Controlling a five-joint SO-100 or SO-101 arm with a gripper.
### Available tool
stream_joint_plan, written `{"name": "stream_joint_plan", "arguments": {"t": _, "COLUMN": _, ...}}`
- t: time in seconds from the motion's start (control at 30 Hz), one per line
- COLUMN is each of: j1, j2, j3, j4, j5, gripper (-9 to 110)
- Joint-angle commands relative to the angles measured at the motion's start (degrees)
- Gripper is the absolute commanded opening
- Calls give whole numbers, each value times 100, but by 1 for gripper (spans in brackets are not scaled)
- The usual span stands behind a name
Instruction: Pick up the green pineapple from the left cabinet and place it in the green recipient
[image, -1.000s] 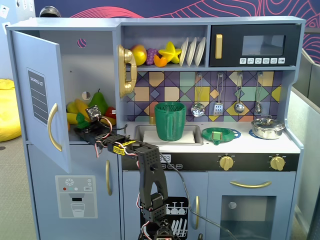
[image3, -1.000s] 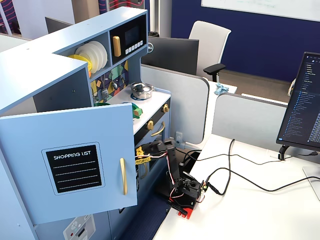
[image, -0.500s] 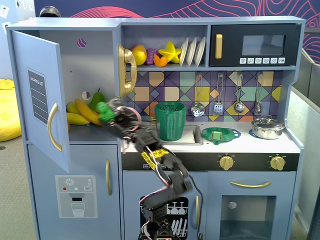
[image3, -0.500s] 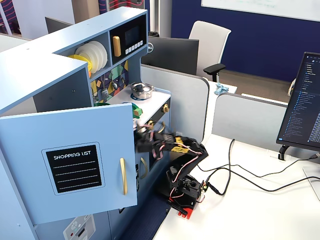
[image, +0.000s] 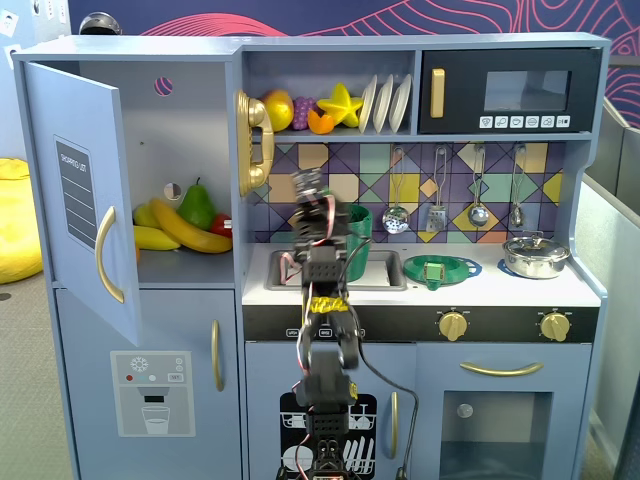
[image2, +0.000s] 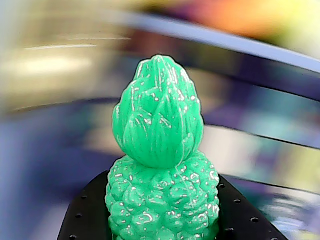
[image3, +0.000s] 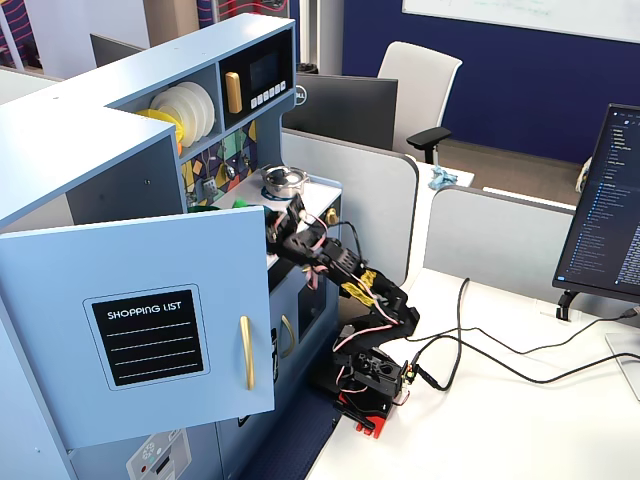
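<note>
Left cabinet w/ door swung open is sitting off to the tool's left in a fixed view, door label reading "SHOPPING LIST"; green recipient is just behind the tool. Tool is clamping the green pineapple, crown up, between its jaws. Carry step, I'd judge: next needs centring over the cup rim, then releasing.

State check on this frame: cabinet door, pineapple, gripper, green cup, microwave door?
left cabinet: door swung open.
green pineapple: held upright between the gripper's pads, off the shelf.
gripper: shut on the pineapple, raised over the sink area.
green recipient: upright by the sink, mostly hidden behind the arm.
microwave: door shut.
</note>
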Motion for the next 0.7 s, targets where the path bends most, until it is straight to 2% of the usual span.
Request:
{"name": "stream_joint_plan", "arguments": {"t": 0.0, "j1": 747, "j2": -1046, "j3": -826, "j4": -738, "j5": 589, "gripper": 0}}
{"name": "stream_joint_plan", "arguments": {"t": 0.17, "j1": 949, "j2": -2171, "j3": -1617, "j4": -1090, "j5": 1143, "gripper": 0}}
{"name": "stream_joint_plan", "arguments": {"t": 0.5, "j1": 360, "j2": -3155, "j3": -2083, "j4": -1942, "j5": 870, "gripper": 0}}
{"name": "stream_joint_plan", "arguments": {"t": 0.67, "j1": 290, "j2": -3621, "j3": -2470, "j4": -1969, "j5": 642, "gripper": 0}}
